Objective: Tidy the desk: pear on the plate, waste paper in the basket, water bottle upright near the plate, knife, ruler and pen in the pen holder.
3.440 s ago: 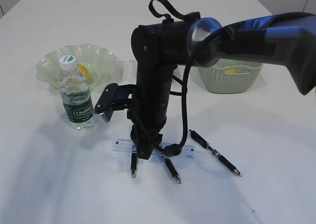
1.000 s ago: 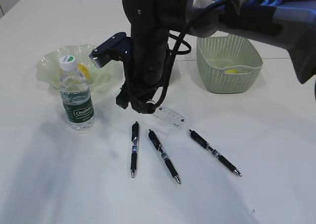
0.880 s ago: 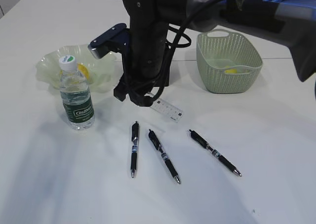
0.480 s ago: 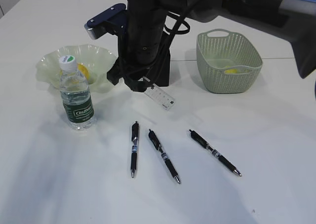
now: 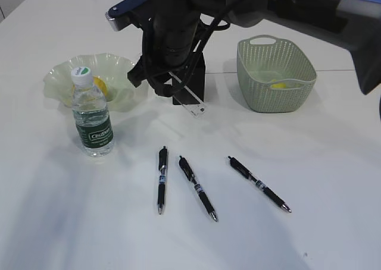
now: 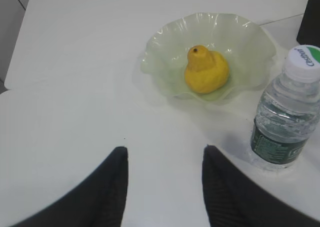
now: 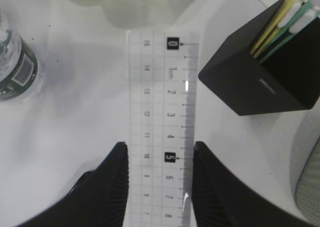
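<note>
Step in hand: ruler to pen holder. My right hand (image 7: 156, 187) grips the ruler (image 7: 161, 132) across its width and carries it clear of the bench (image 5: 333, 181); in the exterior view it hangs slanted, free end down, just in front of the pen holder (image 5: 197, 79).

Next move, as I judge it: lift higher, bring the ruler's lower end over the holder's open top, tip it nearer upright, lower it in and let go. The holder already has yellow and green sticks in it, so the free space is tight.

Left hand (image 6: 165, 187): fingers half apart, holding nothing, hovering over bare bench short of the plate.

Items:
- Ruler: clear flat plastic strip, fine black scale, see-through against the bench.
- Pen holder: matte black, square-sided, open top.
- Plate (image 6: 160, 57): pale green translucent glass, wavy ruffled rim.
- Pear (image 6: 206, 71): yellow, lumpy, dull skin, resting in the plate's middle. Done.
- Water bottle (image 5: 91, 113): clear ribbed plastic, dark green label, white cap; upright just beside the plate. Done.
- Basket (image 5: 275, 74): sage-green oval, perforated weave-look walls, cut-out handle; something small and yellow lies inside, too small to identify.
- Three pens (image 5: 195, 187): black, slim, lying apart on the bench, not yet stowed.
- Knife: not seen.
</note>
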Controlling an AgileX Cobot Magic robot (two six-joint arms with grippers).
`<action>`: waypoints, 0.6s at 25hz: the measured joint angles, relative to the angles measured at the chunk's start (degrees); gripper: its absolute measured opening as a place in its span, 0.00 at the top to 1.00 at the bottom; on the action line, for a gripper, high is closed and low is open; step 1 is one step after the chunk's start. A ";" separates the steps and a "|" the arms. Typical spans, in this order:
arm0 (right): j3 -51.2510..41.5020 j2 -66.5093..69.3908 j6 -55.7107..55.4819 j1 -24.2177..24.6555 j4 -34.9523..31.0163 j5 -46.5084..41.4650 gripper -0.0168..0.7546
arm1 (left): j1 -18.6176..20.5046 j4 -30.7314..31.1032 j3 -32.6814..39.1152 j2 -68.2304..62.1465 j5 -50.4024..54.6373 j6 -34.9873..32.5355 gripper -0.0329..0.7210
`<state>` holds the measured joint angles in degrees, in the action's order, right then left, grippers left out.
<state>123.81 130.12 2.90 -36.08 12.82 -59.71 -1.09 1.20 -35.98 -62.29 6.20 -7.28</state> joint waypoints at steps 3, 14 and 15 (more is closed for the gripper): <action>0.00 0.00 -0.97 0.00 1.64 1.25 0.62 | 0.00 0.00 0.00 0.00 0.00 0.00 0.50; 0.00 0.00 -4.13 0.46 5.62 3.02 0.62 | 0.00 0.00 0.00 0.00 -1.23 0.00 0.50; 0.00 0.00 -4.37 0.74 5.62 3.02 0.62 | 0.00 0.00 0.00 0.00 -1.35 0.00 0.50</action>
<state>123.81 130.12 -1.46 -35.34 18.45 -56.68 -1.09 1.20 -35.98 -62.29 4.85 -7.28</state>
